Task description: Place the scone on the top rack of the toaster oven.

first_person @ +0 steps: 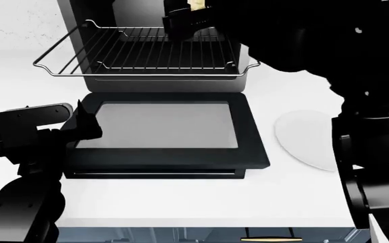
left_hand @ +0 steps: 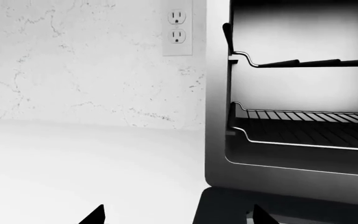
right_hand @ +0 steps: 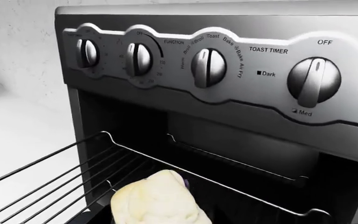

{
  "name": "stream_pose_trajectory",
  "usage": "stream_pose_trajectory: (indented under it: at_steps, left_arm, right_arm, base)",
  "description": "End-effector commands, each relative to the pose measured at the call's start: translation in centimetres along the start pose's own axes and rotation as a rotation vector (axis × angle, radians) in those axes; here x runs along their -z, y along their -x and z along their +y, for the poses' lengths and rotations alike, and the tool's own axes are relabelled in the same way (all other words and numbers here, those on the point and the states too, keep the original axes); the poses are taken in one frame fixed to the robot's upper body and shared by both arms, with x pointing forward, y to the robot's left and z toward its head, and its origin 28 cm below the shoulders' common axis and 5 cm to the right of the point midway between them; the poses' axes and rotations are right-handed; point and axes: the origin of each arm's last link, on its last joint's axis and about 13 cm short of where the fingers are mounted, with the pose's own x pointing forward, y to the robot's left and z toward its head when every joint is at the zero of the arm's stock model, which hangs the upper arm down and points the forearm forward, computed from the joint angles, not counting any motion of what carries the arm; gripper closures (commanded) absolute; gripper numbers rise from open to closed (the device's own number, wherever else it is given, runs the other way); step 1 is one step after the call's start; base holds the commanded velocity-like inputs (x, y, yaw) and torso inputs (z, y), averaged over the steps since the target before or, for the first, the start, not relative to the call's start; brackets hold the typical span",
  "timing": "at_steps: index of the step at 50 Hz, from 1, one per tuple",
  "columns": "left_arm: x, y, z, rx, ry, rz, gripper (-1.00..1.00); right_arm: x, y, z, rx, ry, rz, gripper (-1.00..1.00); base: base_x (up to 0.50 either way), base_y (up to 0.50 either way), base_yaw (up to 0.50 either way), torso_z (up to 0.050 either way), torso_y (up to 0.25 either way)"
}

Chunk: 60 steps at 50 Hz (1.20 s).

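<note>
The toaster oven (first_person: 245, 63) stands at the back of the counter with its door (first_person: 160, 126) folded down flat. The top rack (first_person: 140, 55) is pulled out over the door. My right gripper (first_person: 184, 25) is shut on the scone (first_person: 196, 4) and holds it just above the rack's back part, at the oven's mouth. In the right wrist view the pale-yellow scone (right_hand: 157, 200) hangs over the rack bars (right_hand: 42, 179), below the knob panel (right_hand: 210, 65). My left gripper (first_person: 86, 121) is open and empty beside the door's left edge, and its fingertips (left_hand: 95, 217) frame the oven's side.
A round white plate (first_person: 306, 139) lies on the white counter (first_person: 181, 202) to the right of the door. The left wrist view shows two racks in the cavity (left_hand: 303, 126) and a wall outlet (left_hand: 177, 28). My right arm (first_person: 356, 76) looms over the right side.
</note>
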Motion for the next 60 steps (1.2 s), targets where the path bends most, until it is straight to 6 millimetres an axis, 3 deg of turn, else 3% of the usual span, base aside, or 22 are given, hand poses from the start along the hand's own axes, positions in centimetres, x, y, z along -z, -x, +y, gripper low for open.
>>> stream_pose_trajectory:
  at_steps: [1,32,33,50,55,60]
  left_arm:
    - [1.3,0.3,-0.1,0.007,-0.001,0.060,-1.00]
    - [1.3,0.3,-0.1,0.007,-0.001,0.061,-1.00]
    - [1.2,0.3,-0.1,0.007,-0.001,0.061,-1.00]
    - [1.2,0.2,-0.1,0.006,-0.001,0.061,-1.00]
    - [1.2,0.3,0.0,0.005,0.001,0.060,-1.00]
    - [1.2,0.3,0.0,0.004,0.004,0.061,-1.00]
  right_arm:
    - [0.8,-0.8,0.3,-0.038,-0.061,-0.007,1.00]
    - [1.8,-1.6,0.4,-0.054,-0.101,0.043,1.00]
    - [1.8,-1.6,0.4,-0.054,-0.103,0.043,-1.00]
    - [0.5,-1.0,0.1,-0.046,-0.093,-0.011,-1.00]
    - [-0.7,0.4,-0.2,-0.015,-0.089,-0.058,-1.00]
    - [-0.4,2.1,-0.5,0.030,-0.067,-0.072,-1.00]
  base:
    - [0.00,0.00,0.00,0.000,0.000]
    - [0.00,0.00,0.00,-0.001,0.000]
    - [0.00,0.00,0.00,0.000,0.000]
    - [0.00,0.00,0.00,-0.001,0.000]
    - [0.00,0.00,0.00,-0.002,0.000]
    - [0.00,0.00,0.00,0.000,0.000]
